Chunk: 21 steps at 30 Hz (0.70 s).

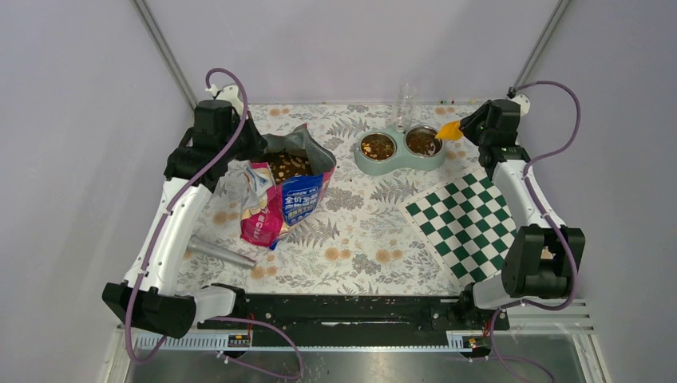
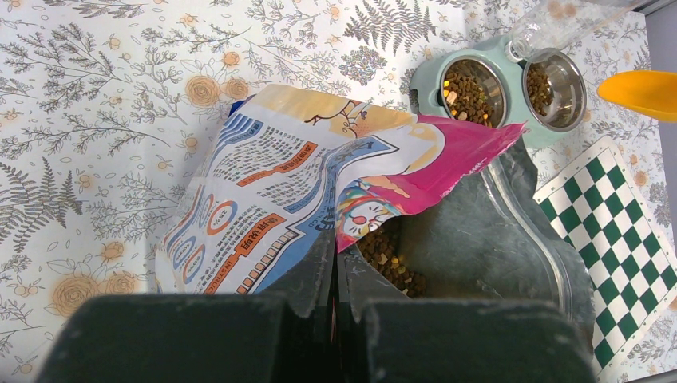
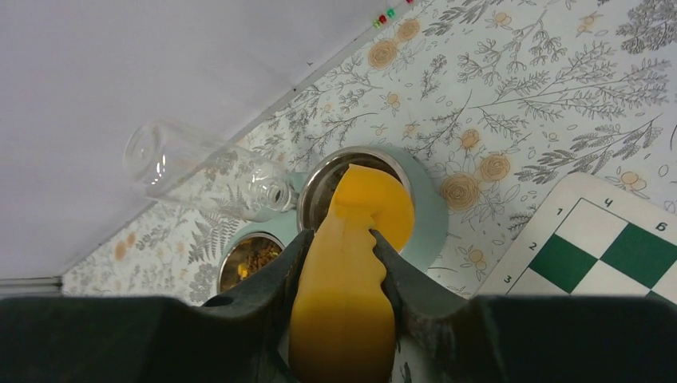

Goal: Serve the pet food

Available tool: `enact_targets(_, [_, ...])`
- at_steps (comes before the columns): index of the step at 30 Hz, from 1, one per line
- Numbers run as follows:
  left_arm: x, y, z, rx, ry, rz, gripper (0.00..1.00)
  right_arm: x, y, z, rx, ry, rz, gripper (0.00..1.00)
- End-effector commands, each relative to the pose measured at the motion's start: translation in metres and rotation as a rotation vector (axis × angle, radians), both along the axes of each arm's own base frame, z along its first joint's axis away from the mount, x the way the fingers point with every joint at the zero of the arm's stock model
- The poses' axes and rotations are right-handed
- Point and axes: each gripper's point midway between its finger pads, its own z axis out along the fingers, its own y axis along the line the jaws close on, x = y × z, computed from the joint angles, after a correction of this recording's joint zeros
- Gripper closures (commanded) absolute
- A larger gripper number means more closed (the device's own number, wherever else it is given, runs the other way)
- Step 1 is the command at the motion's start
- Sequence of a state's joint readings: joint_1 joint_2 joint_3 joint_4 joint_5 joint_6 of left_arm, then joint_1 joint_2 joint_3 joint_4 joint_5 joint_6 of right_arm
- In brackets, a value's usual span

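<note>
Pet food point(image 1: 289, 165) fills the open blue, white and magenta bag point(image 1: 283, 203), seen as brown pellets point(image 2: 391, 259) inside its silver lining. More kibble lies in both steel bowls point(image 1: 378, 146) of the mint feeder point(image 1: 399, 165). My left gripper point(image 2: 335, 259) is shut on the bag's top edge point(image 2: 271, 191) and holds its mouth open. My right gripper point(image 3: 342, 235) is shut on the handle of the orange scoop point(image 3: 351, 279). The scoop's head point(image 1: 450, 130) hangs over the right bowl point(image 3: 319, 187).
A clear bottle point(image 1: 406, 104) stands at the back of the feeder. A green checkered mat point(image 1: 467, 223) lies right of centre. A grey metal cylinder point(image 1: 219, 253) rests by the left arm. The back wall is close behind the bowls.
</note>
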State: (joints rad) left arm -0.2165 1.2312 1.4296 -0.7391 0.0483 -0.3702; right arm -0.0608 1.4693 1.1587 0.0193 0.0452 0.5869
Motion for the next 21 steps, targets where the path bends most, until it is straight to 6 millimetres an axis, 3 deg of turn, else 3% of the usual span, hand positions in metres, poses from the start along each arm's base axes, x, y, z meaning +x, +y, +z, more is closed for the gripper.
enact_targets(1, [-0.002,0.009,0.026,-0.01,-0.093,0.035,1.0,-0.003,-0.003,0.02,-0.16,0.015,-0.028,1.0])
enact_targets(2, [-0.002,0.009,0.027,-0.01,-0.094,0.034,1.0,-0.005,-0.006,0.023,-0.176,0.015,-0.036,1.0])
enact_targets(5, [-0.002,0.008,0.028,-0.012,-0.097,0.03,1.0,-0.007,0.021,0.036,-0.154,-0.03,0.065,1.0])
enact_targets(9, [-0.003,0.004,0.027,-0.03,-0.089,0.014,1.0,-0.02,0.076,0.073,-0.001,-0.115,0.326,1.0])
enact_targets(15, [-0.005,-0.009,0.026,-0.104,-0.083,-0.021,1.0,-0.073,0.155,0.141,0.235,-0.333,0.739,1.0])
enact_targets(21, [-0.006,-0.026,0.024,-0.189,-0.082,-0.072,1.0,-0.139,0.215,0.194,0.359,-0.515,1.045,1.0])
